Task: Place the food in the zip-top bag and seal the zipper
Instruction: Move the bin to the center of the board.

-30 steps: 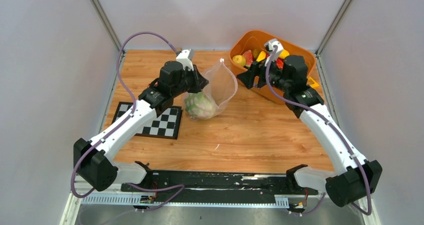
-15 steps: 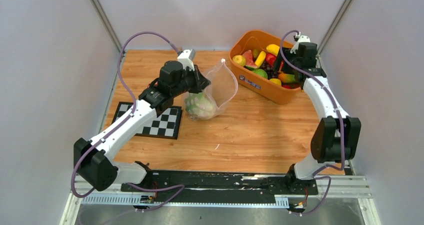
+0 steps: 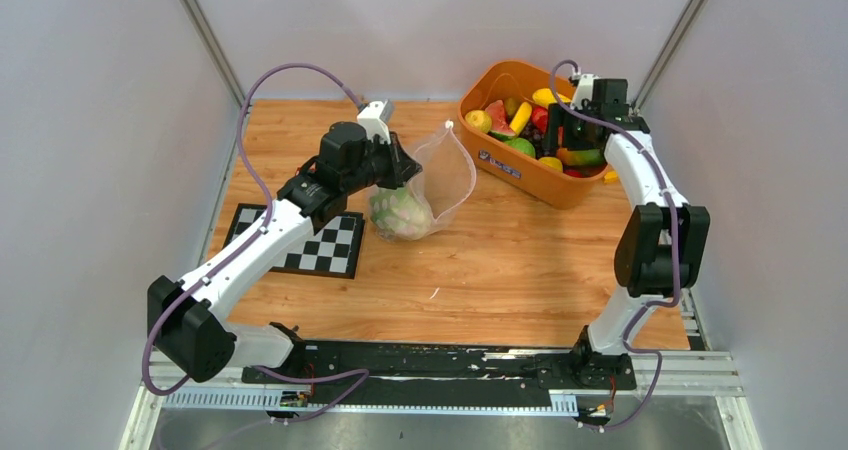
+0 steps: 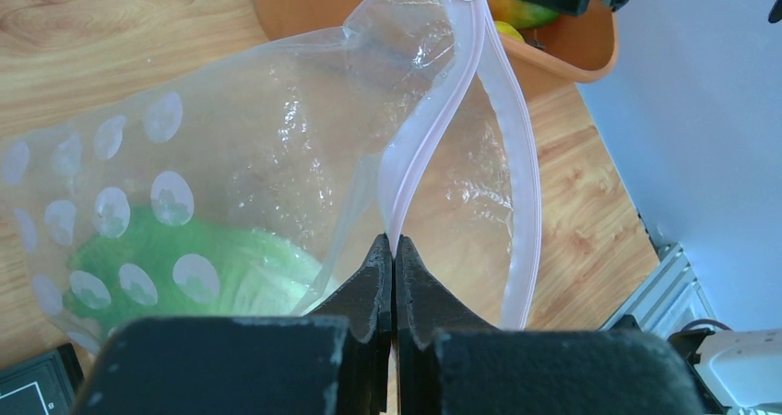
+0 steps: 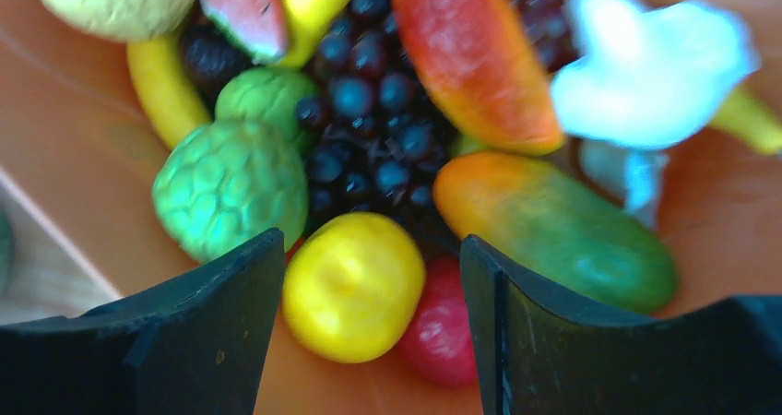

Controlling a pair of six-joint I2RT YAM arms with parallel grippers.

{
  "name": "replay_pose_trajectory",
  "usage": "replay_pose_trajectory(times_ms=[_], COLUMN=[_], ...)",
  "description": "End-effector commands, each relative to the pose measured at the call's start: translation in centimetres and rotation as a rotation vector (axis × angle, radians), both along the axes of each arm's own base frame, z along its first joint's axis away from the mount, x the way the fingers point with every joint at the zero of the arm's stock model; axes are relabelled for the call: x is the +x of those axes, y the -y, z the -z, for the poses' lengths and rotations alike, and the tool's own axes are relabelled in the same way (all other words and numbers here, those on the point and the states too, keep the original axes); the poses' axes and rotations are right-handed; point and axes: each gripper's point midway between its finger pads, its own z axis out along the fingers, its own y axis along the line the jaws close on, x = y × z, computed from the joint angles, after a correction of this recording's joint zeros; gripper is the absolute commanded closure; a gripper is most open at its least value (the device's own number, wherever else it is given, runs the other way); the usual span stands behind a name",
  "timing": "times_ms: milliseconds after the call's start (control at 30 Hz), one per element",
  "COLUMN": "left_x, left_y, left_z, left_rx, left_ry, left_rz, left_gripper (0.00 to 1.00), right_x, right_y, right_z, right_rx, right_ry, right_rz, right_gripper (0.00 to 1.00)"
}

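Left wrist shows the clear, pale-dotted zip-top bag (image 4: 277, 148) holding green cabbage (image 4: 240, 272).

Crinkly glossy plastic bag (image 4: 277, 157) (wood-grain table (image 3: 500, 260))

Our white-and-black left arm (image 3: 262, 238) reaches forward and inward, its black two-finger left claw (image 4: 394, 244) pinched tight on the pinkish translucent zipper strip (image 4: 420, 148). Our right arm (image 3: 655, 185) stands folded at the elbow, forearm stretched towards the far right corner, right claw (image 5: 369, 249) pointing down, jaws apart.
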Motion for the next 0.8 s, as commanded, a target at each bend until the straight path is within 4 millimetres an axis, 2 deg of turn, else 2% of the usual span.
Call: replay_pose_trajectory(times_ms=[0,67,200,333,400,533,567,633,767], left_x=[0.3,0.3,0.2,-0.1,-0.2,-0.3,-0.4,-0.4,-0.5], left_y=[0.1,0.0,-0.3,-0.7,-1.0,-1.3,-1.4,-1.7,-2.0], left_z=[-1.1,-1.2,-1.4,-1.7,-1.9,-2.3,-2.3,-2.5,-2.5], left_rx=[0.003,0.003,0.011,0.015,0.017,0.019,0.018,0.016,0.013], left_ry=[0.038,0.04,0.048,0.055,0.061,0.068,0.07,0.075,0.079], left_rz=[0.015,0.013,0.005,-0.006,-0.012,-0.022,-0.028,-0.04,-0.054], left_gripper=[1.0,1.0,1.0,1.0,1.0,1.0,1.0,1.0,1.0], right_x=[-3.9,-5.3,-8.5,-11.0,-11.7,-13.8,-14.1,-13.6,-11.2], right_y=[-5.5,-6.9,-11.3,-15.4,-16.7,-20.0,-20.2,-19.5,-17.2], right_z=[2.8,3.9,4.4,3.5,3.1,1.1,0.8,0.5,-1.3], right_rx=[0.043,0.033,0.073,0.12,0.135,0.226,0.216,0.166,0.105], right_ry=[-0.137,-0.196,-0.256,-0.236,-0.217,-0.188,-0.175,-0.143,-0.013], right_rz=[-0.192,-0.223,-0.349,-0.43,-0.464,-0.617,-0.629,-0.576,-0.373], right_gripper=[0.31,0.31,0.31,0.31,0.3,0.3,0.29,0.28,0.26])
